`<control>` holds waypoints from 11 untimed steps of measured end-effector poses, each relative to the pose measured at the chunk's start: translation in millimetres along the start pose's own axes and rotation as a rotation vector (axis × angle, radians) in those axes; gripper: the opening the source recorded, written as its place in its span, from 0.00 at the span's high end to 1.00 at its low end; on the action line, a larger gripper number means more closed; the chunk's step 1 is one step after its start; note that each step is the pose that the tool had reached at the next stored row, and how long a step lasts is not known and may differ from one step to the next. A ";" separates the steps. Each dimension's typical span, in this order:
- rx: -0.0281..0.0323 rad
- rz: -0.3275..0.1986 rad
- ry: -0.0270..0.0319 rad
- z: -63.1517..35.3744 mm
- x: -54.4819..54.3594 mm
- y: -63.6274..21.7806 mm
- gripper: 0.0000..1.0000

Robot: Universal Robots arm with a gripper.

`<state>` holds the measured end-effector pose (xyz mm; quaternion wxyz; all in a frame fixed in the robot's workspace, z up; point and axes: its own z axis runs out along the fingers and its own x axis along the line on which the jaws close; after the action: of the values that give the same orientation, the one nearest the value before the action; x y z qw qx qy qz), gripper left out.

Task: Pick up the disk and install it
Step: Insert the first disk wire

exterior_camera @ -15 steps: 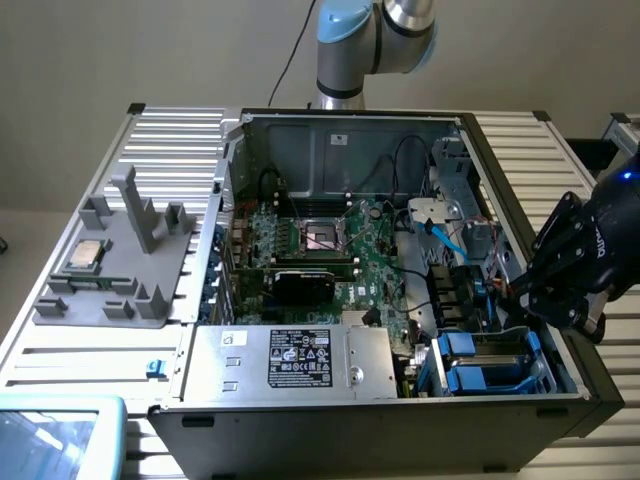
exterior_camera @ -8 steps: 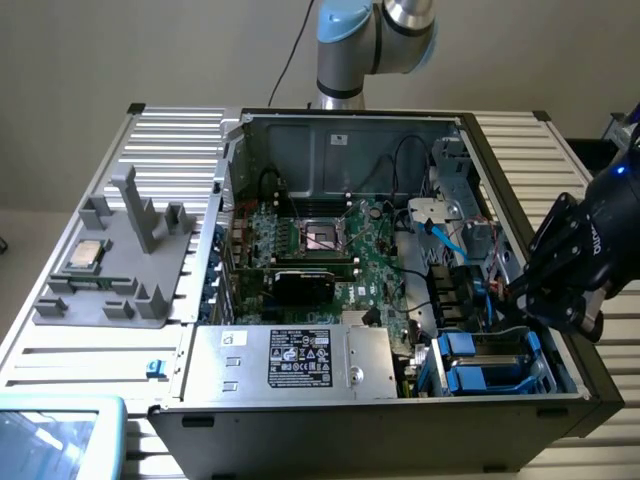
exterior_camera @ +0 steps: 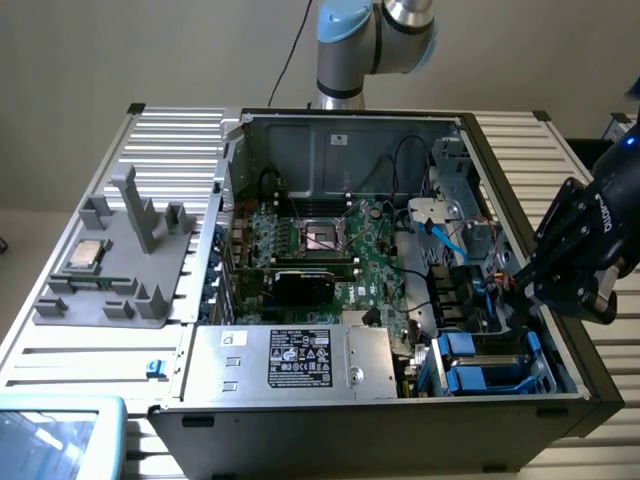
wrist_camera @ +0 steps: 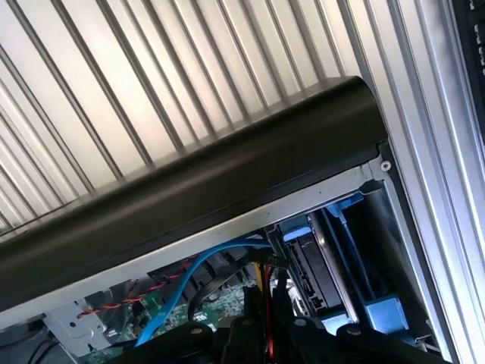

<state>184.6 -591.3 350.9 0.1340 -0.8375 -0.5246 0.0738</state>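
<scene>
Nearest you in the exterior view, along the front edge of the open computer case, the silver power supply lies with its black label facing up. Just to the exterior view's right of it, in the case's near right corner, the disk is seated in the drive cage, its blue carrier rails showing on both sides.

Your gripper hangs above and a little beyond the disk, over the case's right wall, tilted inward toward the bay. Its jaws are drawn together, and it stands apart from the disk, not touching it. In the wrist view the gripper is the dark shape at the frame edge, with the disk and its blue carrier just past it, under the case's black rim. A blue cable curves beside it.

Farther in, the motherboard carries the open CPU socket. At the exterior view's left, on the slatted table, a grey fixture holds a CPU chip. At the back, the robot arm rises behind the case.
</scene>
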 end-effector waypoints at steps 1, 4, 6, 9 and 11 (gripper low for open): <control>-0.0012 0.001 -0.0022 0.0 0.0 0.0 0.83; -0.0012 0.001 -0.0025 -0.1 0.0 0.1 0.83; -0.0013 0.001 -0.0025 -0.1 0.1 0.0 0.83; -0.0060 0.003 -0.0110 -0.2 0.2 -0.6 0.83; -0.0158 0.008 -0.0261 -0.1 0.0 -0.8 0.83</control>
<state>184.0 -591.0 351.3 0.1203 -0.8395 -0.5236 0.0811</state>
